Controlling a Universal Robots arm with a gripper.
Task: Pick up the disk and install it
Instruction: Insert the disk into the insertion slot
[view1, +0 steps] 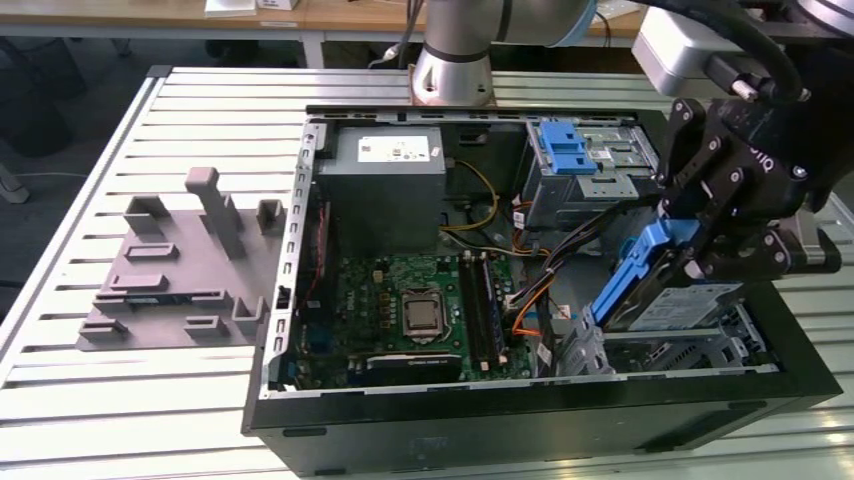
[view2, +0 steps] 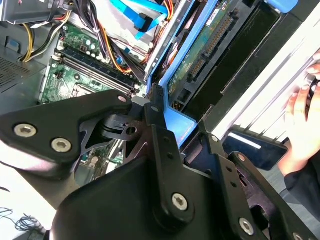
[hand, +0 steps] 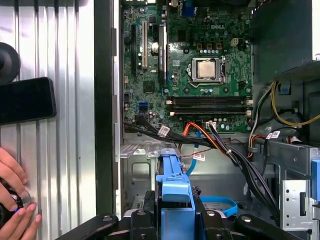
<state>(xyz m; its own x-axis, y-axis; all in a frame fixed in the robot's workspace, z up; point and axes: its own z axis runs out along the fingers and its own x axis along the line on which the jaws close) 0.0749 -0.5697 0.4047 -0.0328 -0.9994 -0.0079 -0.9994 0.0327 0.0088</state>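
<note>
As the end effector (view1: 683, 258) clamps it, the disk (view1: 681, 305) tilts, silver, blue-framed.

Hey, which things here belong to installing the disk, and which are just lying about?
Job: disk, gripped tilted by the end effector; open computer case.
Lying about: grey moulded tray on the table; dark phone; a person's hand near it.

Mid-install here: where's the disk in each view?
Exterior view: the disk hangs tilted in the gripper, over the bay at the case's end on the exterior view's right.
Second wrist view: the disk stands past the gripper's black links, circuit side showing.
First wrist view: the disk, blue frame edge-on, clamped in the gripper.
Shared landmark: the green motherboard.
</note>
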